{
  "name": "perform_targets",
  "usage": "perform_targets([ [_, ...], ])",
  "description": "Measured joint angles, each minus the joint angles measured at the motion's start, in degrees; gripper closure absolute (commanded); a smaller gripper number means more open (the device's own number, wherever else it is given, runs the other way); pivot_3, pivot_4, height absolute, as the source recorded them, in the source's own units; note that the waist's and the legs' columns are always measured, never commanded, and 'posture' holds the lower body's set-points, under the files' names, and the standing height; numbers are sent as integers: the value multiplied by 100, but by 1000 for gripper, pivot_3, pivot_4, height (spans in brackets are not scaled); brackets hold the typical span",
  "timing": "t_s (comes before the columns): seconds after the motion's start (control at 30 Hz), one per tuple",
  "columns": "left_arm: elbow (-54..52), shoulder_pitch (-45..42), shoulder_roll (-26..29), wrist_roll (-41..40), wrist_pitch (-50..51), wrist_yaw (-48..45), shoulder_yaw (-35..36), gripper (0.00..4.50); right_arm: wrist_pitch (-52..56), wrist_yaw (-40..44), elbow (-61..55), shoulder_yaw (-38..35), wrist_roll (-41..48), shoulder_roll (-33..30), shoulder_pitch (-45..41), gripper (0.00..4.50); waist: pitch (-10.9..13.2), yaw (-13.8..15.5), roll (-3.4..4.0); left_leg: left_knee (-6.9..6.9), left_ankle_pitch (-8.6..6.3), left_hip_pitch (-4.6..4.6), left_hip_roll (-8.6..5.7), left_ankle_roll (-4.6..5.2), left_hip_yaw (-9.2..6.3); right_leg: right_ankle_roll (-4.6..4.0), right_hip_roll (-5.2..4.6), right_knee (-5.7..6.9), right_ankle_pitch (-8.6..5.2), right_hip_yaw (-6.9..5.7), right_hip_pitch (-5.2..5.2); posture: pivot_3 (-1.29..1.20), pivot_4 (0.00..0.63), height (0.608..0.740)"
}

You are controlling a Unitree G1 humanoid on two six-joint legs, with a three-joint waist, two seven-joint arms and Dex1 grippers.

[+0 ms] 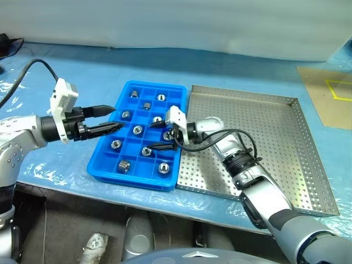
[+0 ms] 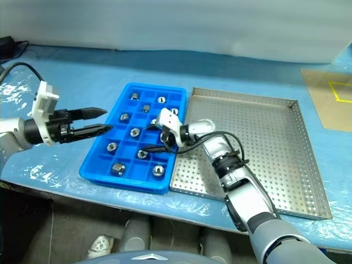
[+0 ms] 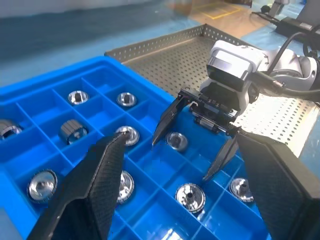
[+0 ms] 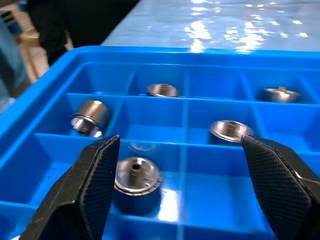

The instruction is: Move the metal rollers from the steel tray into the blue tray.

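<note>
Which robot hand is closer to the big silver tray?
The right. The right gripper hangs open over the blue tray beside the steel tray. The left gripper is open at the blue tray's far side, farther off.

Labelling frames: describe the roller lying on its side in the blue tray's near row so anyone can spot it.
Start at the blue tray, left of the steel tray. Go to its row nearest the robot, leftmost filled compartment: the roller sits there. Unlike its neighbours in that row, which stand with the central hole facing up, it lies tipped on its side, showing its round wall.
</note>
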Motion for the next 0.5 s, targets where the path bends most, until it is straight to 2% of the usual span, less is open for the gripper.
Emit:
perform_targets([
  [0.13, 408, -427, -91, 165, -217, -130, -303, 779, 435, 68, -605, -408, 242, -542, -33, 506, 0, -35, 0, -1, 0, 0, -1, 0, 0, 1, 3, -4, 0, 0, 0, 93, 150, 740],
  [0.3, 1035, -940, -501, 565, -669, -412, -889, 779, 1294, 301, -1786, -963, 677, -1650, 203, 506, -2, -110, -3, -1, 0, -4, -4, 1, 0, 4, 3, -5, 2, 1, 4, 2, 150, 740],
  [0.4, 1617, -1274, -828, 976, -1153, -655, -1308, 779, 1524, 122, -2006, -1384, 702, -2318, 616, 506, -2, -160, -3, 1, 1, 1, -8, 1, 2, 4, 2, -7, 3, 5, 8, -45, 150, 740],
  [0.5, 2089, -1392, -1101, 1302, -1479, -874, -1642, 779, 1645, -129, -2097, -1758, 701, -2679, 924, 506, -2, -312, -2, 1, 1, 8, -9, 2, 3, 5, 3, -5, 3, 8, 7, -83, 150, 740],
])
